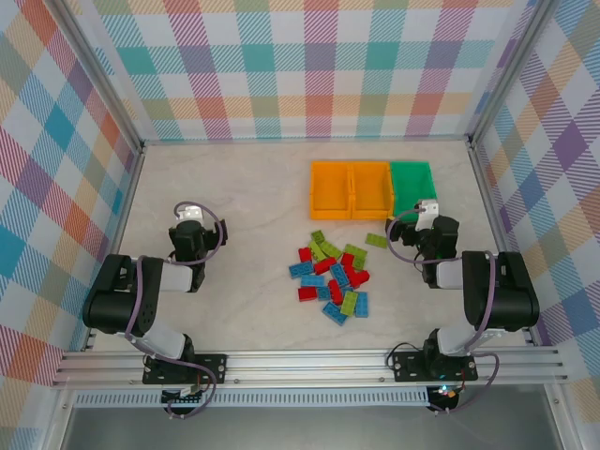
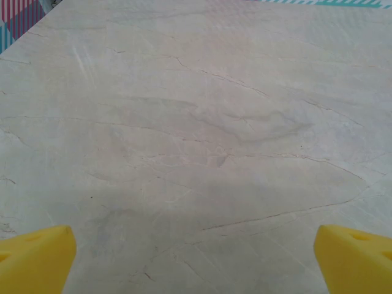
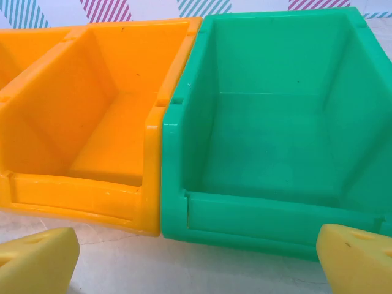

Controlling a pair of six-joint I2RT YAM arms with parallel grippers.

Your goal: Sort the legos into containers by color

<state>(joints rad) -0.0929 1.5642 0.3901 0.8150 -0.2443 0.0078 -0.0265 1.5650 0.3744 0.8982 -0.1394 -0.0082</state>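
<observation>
The left gripper (image 1: 190,214) is hanging released, jaws wide apart, over bare table (image 1: 253,197) on the left. The right gripper (image 1: 427,208), equally spread and holding nothing, is facing the green container (image 1: 412,183), which is touching the orange containers (image 1: 331,187) at far right. The legos (image 1: 334,281) are lying scattered near the centre.

You've got a pale marble-look tabletop (image 1: 239,202) with thin grey veins wandering across it; plaid walls (image 1: 300,66) in pastel checks box it in at the back and both sides; silver metal rails (image 1: 309,361) run along your near edge.
</observation>
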